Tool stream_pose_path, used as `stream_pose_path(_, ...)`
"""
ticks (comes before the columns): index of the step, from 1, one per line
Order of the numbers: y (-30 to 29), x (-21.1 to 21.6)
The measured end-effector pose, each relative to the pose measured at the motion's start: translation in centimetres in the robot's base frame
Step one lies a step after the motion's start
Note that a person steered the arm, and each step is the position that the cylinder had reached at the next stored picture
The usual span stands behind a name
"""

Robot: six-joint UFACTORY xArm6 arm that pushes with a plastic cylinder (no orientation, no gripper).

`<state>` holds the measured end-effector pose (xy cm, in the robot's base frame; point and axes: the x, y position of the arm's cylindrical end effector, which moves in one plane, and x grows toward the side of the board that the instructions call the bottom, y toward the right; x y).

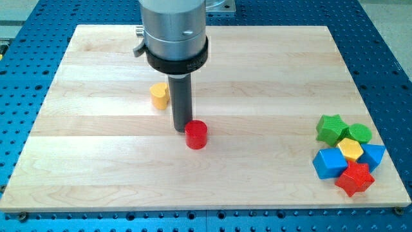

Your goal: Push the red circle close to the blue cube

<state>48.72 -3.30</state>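
Counter: pale wooden board counter (pixel 96 193) on a blue perforated base, flat and smooth-looking, so blocks should slide freely on it.
Small yellow heart-shaped block: (pixel 159 95), at the view's left of centre, just beside the rod's upper left and apart from the red one; not part of the task.
My tip: (pixel 181 129), the lower end of the straight dark rod, touching or all but touching the upper-left edge of the red circle.
Claw: none on this rig, so there is nothing to be apart, together or clamped; contact is by the tip alone.
Small red circle block: (pixel 196 135), a short upright cylinder near the board's middle, well apart from the cluster at the view's right.
Handling, judged: light, rigid, not fragile; the round wall will likely roll off a push that is off-centre.
Where to press, judged: its left side, on a line through its middle toward the blue cube.
Blue cube block: (pixel 329 164), at the lower left of the cluster at the view's right.
Neighbours: green star-like block (pixel 331 128), yellow hexagonal block (pixel 350 150), red star block (pixel 355 178), second blue block (pixel 373 155), round green block (pixel 360 133).
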Motion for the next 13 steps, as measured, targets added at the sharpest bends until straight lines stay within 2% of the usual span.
stream_pose_path(1,0.1,3.2)
stream_pose_path(2,0.0,4.6)
stream_pose_path(5,1.3,7.0)
stream_pose_path(8,15.7,5.6)
stream_pose_path(13,16.0,5.1)
